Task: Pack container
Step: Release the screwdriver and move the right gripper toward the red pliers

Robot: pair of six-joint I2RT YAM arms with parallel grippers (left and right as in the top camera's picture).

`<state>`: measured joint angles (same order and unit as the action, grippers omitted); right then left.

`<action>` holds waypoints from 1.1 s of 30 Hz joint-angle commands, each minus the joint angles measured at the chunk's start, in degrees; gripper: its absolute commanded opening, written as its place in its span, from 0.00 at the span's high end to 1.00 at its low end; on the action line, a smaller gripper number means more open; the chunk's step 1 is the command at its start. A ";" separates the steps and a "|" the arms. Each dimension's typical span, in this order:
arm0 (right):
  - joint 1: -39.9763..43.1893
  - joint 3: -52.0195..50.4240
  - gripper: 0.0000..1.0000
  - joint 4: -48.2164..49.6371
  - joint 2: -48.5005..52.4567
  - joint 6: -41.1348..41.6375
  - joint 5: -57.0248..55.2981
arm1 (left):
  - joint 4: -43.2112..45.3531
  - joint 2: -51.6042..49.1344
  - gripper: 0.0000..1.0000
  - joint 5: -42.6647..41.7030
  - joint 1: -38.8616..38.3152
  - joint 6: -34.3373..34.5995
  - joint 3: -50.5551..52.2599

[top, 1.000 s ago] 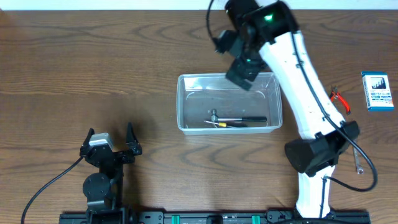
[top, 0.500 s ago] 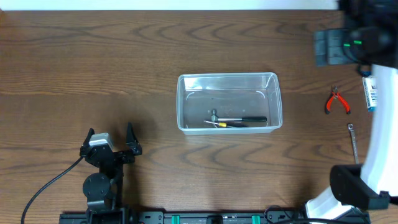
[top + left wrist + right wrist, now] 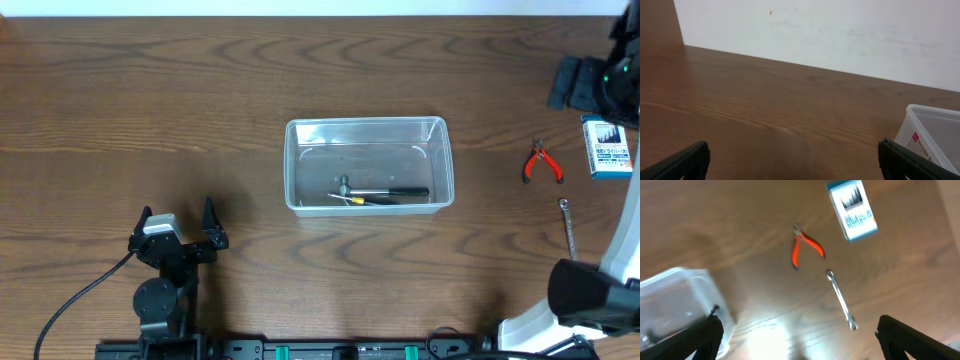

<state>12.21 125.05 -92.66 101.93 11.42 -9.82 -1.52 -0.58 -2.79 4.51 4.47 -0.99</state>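
step in hand (my judgement): fetch the next loose tool from the right side of the table and bring it to the container. nothing is picked up yet.

nearest under my right gripper [image 3: 799,341] in the wrist view: the wrench [image 3: 841,300], lying flat, thin, slanted. just past it, the red pliers [image 3: 804,248], handles slightly splayed. farthest, the blue-and-white box [image 3: 852,210]. all three lie apart from each other.

to do it well:
- pick one target and centre it between my fingers before going down; right now neither tool is centred.
- wrench: turn the wrist so the jaws close across the shank, not along it. it sits so low that the fingertips probably have to reach the tabletop.
- pliers: close near the pivot, where the two handles meet, so it should not swing.
- the wrist view is blurred, so settle first.

container [image 3: 365,122]: mid-table, well to my left, upright, lid off. a hammer [image 3: 385,192] and a yellow-tipped tool [image 3: 350,199] lie along its front wall; the back half is bare, the better place to drop.

end effector: my fingers are spread as wide as they go, nothing between them, touching nothing, above the table. the left gripper [image 3: 178,232] is also spread and empty, near the front edge.
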 commanded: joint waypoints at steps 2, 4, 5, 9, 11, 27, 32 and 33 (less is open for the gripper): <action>6.38 -9.18 0.01 4.92 0.85 2.69 5.14 | -2.47 0.35 0.02 0.92 0.35 -0.31 0.76; 8.68 -12.76 0.01 7.26 0.85 2.67 8.33 | -2.49 0.35 0.02 0.92 0.35 -0.31 0.76; 9.40 -14.08 0.01 8.28 0.85 2.67 8.94 | -2.47 0.35 0.02 0.92 0.35 -0.31 0.76; 9.53 -18.97 0.01 13.97 0.85 -5.31 10.54 | -2.47 0.35 0.02 0.92 0.35 -0.31 0.76; 8.68 -21.42 0.01 16.41 0.85 -10.10 11.41 | -2.47 0.35 0.02 0.92 0.35 -0.31 0.76; 6.88 -32.65 0.01 27.21 4.33 -25.73 10.10 | -2.49 0.35 0.02 0.92 0.35 -0.31 0.76; 6.80 -32.65 0.01 28.06 7.23 -26.49 10.51 | -2.47 0.35 0.02 0.92 0.35 -0.31 0.76; 6.75 -32.65 0.01 28.06 7.87 -26.49 10.54 | -2.49 0.35 0.02 0.92 0.35 -0.31 0.76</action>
<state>19.55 92.82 -64.71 107.81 -13.32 0.25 -1.52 -0.58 -2.79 4.51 4.47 -0.99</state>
